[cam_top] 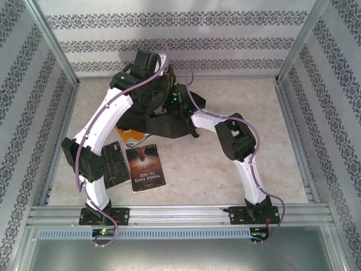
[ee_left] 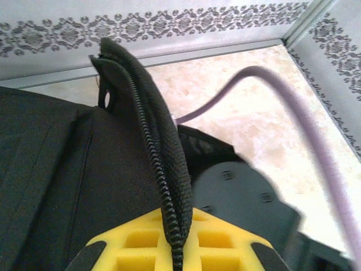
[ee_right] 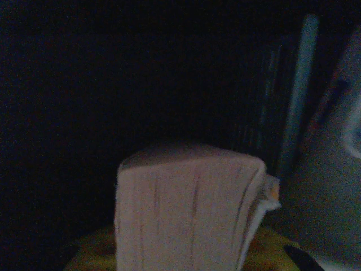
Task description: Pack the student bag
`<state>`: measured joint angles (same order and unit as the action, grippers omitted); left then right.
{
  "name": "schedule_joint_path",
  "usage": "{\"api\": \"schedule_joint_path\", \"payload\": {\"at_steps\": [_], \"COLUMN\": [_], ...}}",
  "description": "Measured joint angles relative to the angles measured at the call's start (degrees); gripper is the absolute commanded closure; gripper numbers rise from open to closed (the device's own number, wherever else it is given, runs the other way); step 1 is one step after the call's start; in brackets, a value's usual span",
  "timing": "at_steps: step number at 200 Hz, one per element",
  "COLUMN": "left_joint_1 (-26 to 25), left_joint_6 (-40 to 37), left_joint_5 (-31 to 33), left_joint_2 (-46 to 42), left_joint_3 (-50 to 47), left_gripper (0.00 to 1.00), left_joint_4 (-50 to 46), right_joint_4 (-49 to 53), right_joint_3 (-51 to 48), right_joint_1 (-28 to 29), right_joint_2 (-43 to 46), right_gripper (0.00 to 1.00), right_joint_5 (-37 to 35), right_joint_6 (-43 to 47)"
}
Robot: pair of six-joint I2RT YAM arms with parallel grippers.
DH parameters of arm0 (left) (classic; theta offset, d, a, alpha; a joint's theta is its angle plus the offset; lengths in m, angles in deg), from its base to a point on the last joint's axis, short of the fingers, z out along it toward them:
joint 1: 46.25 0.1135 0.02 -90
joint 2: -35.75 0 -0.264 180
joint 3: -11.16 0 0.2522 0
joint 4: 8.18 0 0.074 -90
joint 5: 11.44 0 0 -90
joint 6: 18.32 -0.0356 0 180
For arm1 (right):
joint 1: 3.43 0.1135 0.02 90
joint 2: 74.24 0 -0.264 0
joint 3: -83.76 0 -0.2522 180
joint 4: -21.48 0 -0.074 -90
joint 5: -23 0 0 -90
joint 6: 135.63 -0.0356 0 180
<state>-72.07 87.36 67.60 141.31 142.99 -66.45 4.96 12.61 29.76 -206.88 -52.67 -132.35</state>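
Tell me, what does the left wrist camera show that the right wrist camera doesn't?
Left wrist: the left pincer clamping the zippered rim of the student bag, with a purple cable, pale table and patterned wall behind.
Right wrist: the right pincer holding a book, page edges toward the camera, in darkness, with what look like other spines alongside.
Shared: yellow pads at the bottom of the frame, shut on something.

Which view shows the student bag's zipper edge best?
Left wrist: the zipper edge stands close up, pinched in the left hand. Top external shows the student bag as a black heap under both arms, zipper unreadable. Right wrist faces darkness behind a book.
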Motion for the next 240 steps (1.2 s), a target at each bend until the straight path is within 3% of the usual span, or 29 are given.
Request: {"api": "schedule_joint_path", "payload": {"at_steps": [64, 90, 123, 141, 168, 193, 205, 240], "left_joint_1": [-0.7, -1.9, -2.8, -3.0, -3.1, -3.3, -3.3, -3.5], "left_joint_6": [-1.8, -3.2, -4.1, -4.1, -3.7, -2.5, -1.4, 2.0], "left_joint_5": [-10.4, -11.2, -11.5, -11.4, -10.8, -9.6, -9.6, -11.6], "left_joint_2": [9.4, 9.5, 12.4, 15.8, 19.8, 22.6, 24.4, 27.8], "left_joint_3": [13.7, 14.0, 15.5, 16.6, 16.7, 18.9, 20.9, 21.8], "left_gripper": [1.0, 1.0, 1.0, 1.0, 1.0, 1.0, 0.91, 0.5], "left_joint_4": [-2.1, -2.2, -0.7, 0.3, 0.4, 0.4, 0.4, 0.5], "right_joint_4": [-4.0, -4.2, -3.3, 0.0, 13.0, 23.2, 27.0, 33.1], "right_joint_3": [3.9, 2.6, 0.5, -4.9, -12.5, -21.4, -24.7, -30.1], "right_joint_1": [-2.1, -5.5, -10.9, -13.3, -16.5, -17.7, -17.7, -17.7], "right_joint_2": [-4.3, -2.9, -1.5, 2.3, 11.4, 23.0, 28.8, 43.6], "right_gripper": [0.85, 0.46, 0.21, 0.19, 0.19, 0.21, 0.21, 0.21], "right_joint_5": [-6.1, -6.1, -2.0, 0.2, 0.5, -4.7, -7.6, -14.6], "right_joint_6": [1.6, 4.0, 8.3, 11.5, 19.3, 26.8, 29.3, 35.7]}}
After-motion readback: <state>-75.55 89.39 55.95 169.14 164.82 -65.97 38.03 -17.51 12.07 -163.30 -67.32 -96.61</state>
